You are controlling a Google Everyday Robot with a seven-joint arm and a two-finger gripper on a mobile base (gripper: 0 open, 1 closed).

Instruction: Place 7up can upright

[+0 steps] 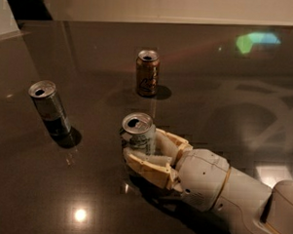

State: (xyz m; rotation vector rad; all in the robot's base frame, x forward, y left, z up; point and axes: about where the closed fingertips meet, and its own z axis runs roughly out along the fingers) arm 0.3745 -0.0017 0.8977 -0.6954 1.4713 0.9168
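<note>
A brown can (pixel 147 73) and a slim silver can (pixel 49 109) stand apart on the table (pixel 220 98).

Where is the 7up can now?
The 7up can sits in the tool, mid-view, in front of the brown-gold can, right of the slim silver can.

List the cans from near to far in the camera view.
7up can, gripped between the fingers of the gripper reaching in from the right → slim silver-and-dark can → brown-gold can
</note>
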